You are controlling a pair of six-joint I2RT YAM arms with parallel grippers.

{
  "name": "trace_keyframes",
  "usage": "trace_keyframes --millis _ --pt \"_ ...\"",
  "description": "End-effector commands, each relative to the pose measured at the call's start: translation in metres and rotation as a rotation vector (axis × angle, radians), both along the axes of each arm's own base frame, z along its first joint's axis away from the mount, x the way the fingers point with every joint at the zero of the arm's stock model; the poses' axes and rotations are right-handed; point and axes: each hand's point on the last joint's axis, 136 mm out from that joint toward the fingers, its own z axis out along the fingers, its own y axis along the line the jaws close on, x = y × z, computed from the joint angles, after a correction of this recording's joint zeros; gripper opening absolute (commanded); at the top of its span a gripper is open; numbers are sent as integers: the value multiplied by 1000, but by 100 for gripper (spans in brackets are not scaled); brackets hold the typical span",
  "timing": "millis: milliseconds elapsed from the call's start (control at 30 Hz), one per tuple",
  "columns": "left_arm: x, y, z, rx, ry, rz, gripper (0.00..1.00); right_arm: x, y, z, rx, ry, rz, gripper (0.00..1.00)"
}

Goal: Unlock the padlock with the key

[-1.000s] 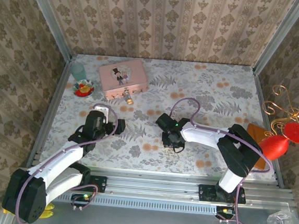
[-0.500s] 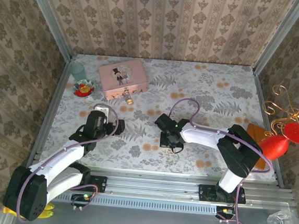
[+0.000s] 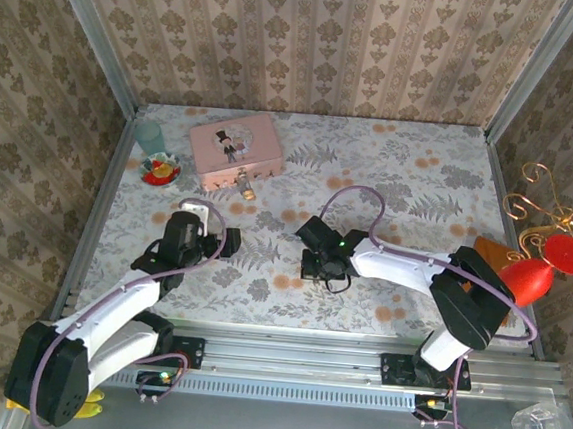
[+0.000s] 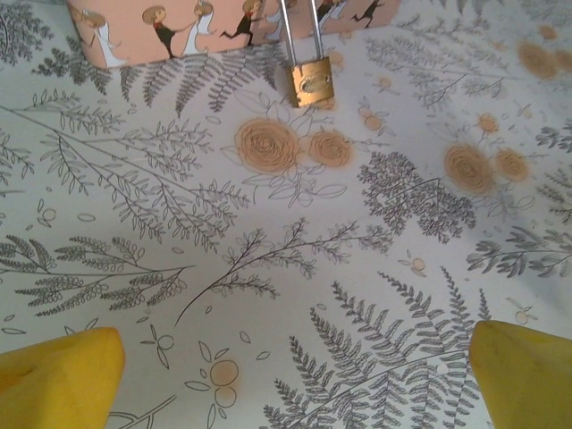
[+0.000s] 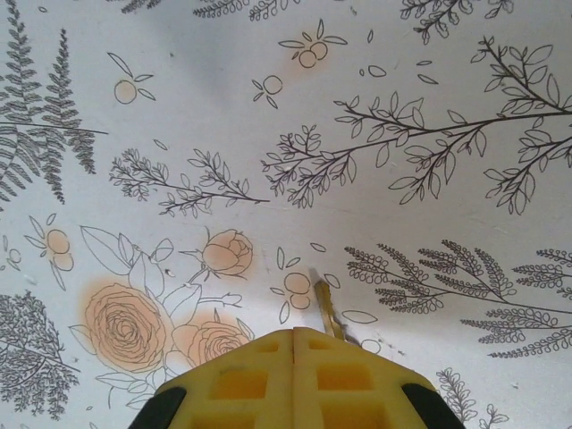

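The right gripper [image 5: 293, 344], jaws clamped shut beside the key [image 5: 323, 299], works well clear of the pink tin [image 4: 179, 27], where the padlock [image 4: 314, 82] sits at the tin's front. The left gripper [image 4: 290, 371] gapes empty. Key not yet secured, the next move is likely to grasp it.

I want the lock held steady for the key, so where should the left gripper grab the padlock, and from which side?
Pinch the padlock's brass body across its two side edges, coming from the near side, opposite the tin. Its shackle runs up to the tin, blocking that end; the body's sides look free.
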Motion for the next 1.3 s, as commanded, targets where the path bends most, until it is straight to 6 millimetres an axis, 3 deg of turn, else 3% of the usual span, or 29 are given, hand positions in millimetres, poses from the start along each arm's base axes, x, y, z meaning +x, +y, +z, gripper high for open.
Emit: trace_keyframes --millis 0,133,367,567,1000,1267 --pt "3 -5 15 -24 -48 -15 100 -5 -14 -2 -53 -6 -16 8" --pt "3 -4 14 -23 -47 -12 100 -13 -19 -13 -72 27 -29 18" --pt "3 -4 14 -23 -47 -9 100 -20 -11 -23 -125 46 12 34" --pt "3 -4 15 -19 -48 -12 100 -21 -20 -35 -210 69 21 38" --pt "2 -1 18 -15 -63 -4 100 -20 -22 -45 -261 77 47 22" --pt "1 -1 18 -17 -61 -4 100 -12 -11 -27 -156 -3 35 6"
